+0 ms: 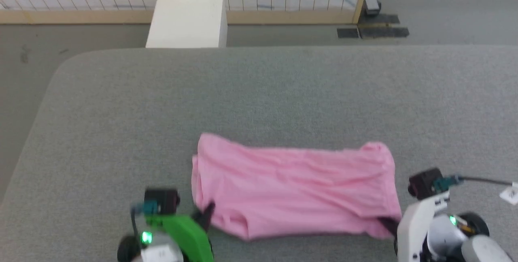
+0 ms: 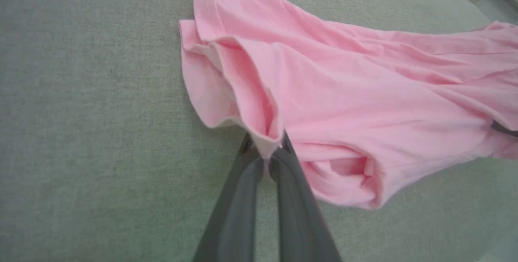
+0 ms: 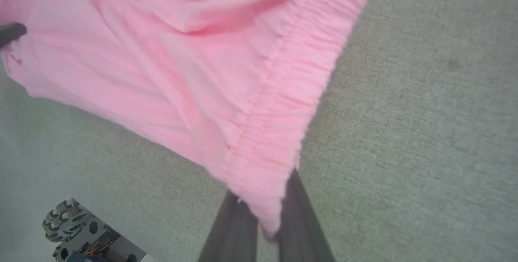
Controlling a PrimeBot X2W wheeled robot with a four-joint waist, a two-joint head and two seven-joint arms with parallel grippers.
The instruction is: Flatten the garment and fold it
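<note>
The garment (image 1: 295,185) lies on the surface (image 1: 259,92), near its front edge. The fabric is judged thin, limp and light, so grip it at the corners. The left claw (image 2: 267,154) clamps a hem fold (image 2: 259,134). The right claw (image 3: 270,229) clamps the waistband (image 3: 279,104) end.

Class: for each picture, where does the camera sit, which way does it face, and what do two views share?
Head view: on the head, facing forward and down at the garment on the grey table; left gripper, right gripper show.
Left wrist view: along the left gripper's fingers, shut on a hem.
Right wrist view: along the right gripper's fingers, shut on the waistband.
Both wrist views share the garment.
</note>
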